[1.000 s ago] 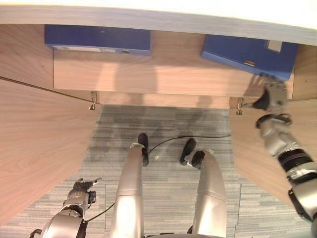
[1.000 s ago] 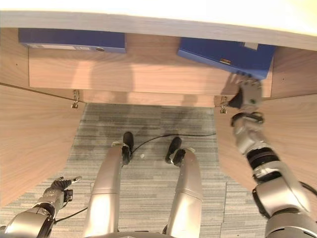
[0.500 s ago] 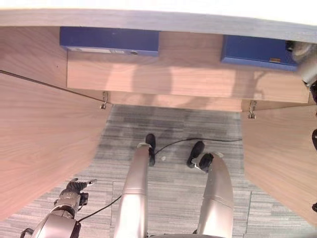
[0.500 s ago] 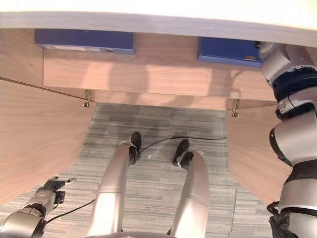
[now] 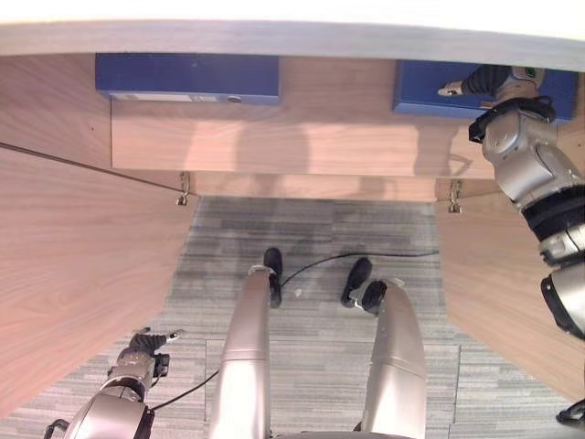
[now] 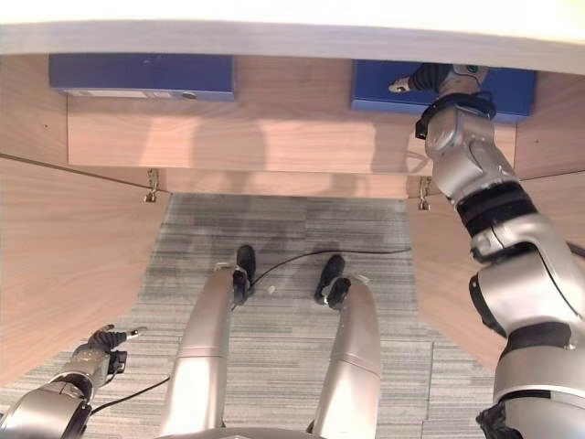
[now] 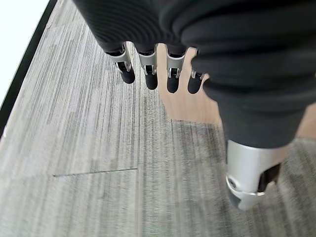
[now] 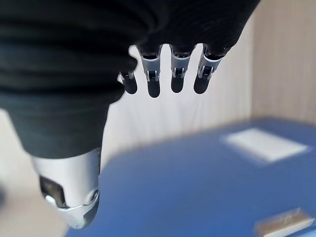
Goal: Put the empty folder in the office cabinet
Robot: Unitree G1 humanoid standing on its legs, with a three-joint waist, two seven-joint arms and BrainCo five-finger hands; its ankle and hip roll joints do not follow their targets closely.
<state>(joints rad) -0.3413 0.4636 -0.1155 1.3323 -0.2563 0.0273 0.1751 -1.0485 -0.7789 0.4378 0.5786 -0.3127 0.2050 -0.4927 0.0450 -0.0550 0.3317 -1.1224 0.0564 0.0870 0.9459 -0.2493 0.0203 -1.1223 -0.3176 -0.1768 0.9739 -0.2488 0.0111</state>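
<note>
The right blue folder (image 5: 430,88) is lying flat on the wooden cabinet shelf (image 5: 311,142), over on the robot's right side, and most of its far edge is cut off by the pale cabinet top (image 5: 292,38) that runs across the head views. Part of it is also hidden behind the right hand (image 5: 483,83), which is up above the folder with fingers straight and loose, holding nothing. In the right wrist view the folder (image 8: 207,192) shows as a smooth blue cover with a white label patch and a small metal tab near one corner; the fingers (image 8: 177,81) hang above it, and I can't really tell if anything touches.

There's a second blue folder (image 5: 187,77) flat on the same shelf well off to the left, long and slim from this angle, with a pale strip along its near edge.

The cabinet doors (image 5: 73,265) are swung open on both sides, wood grain veneer with little metal hinges. The floor is grey striped carpet (image 5: 311,238).

The left hand (image 5: 144,349) is down low by the carpet, fingers relaxed and straight, nothing in it.
</note>
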